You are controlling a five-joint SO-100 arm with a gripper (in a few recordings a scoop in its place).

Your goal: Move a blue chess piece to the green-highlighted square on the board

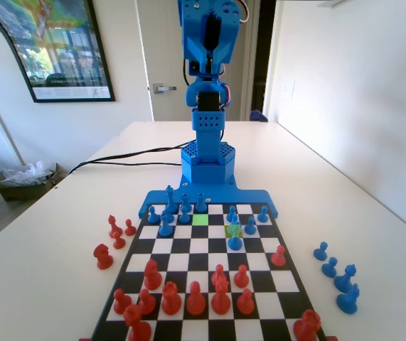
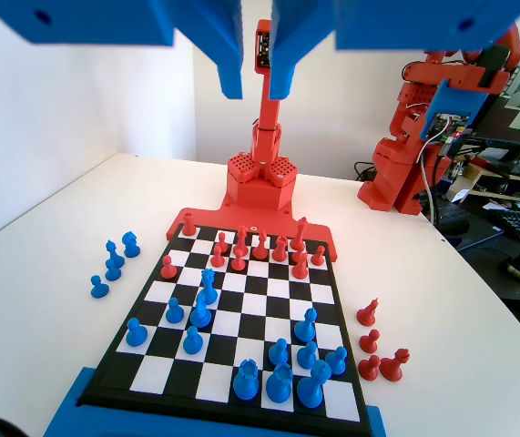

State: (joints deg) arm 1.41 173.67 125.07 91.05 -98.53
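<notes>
Jaws (image 2: 255, 86) hang slightly parted (gripping nothing) high above the board (image 2: 150, 387), well clear of the blue chess piece (image 1: 235, 241).

My fixed view sits low at the end of the board (image 1: 201, 264) opposite the blue arm (image 1: 208, 85), looking along the squares toward it, close enough that the nearest rank is cut by the bottom edge. My wrist view rides high on that arm, facing back the other way and tilted down between the gripper (image 2: 256, 89) jaws at its top edge, taking in the whole board (image 2: 241, 314) from farther off. Both views share the board, its pieces and the surrounding table (image 1: 53, 241), seen from opposite ends.
</notes>
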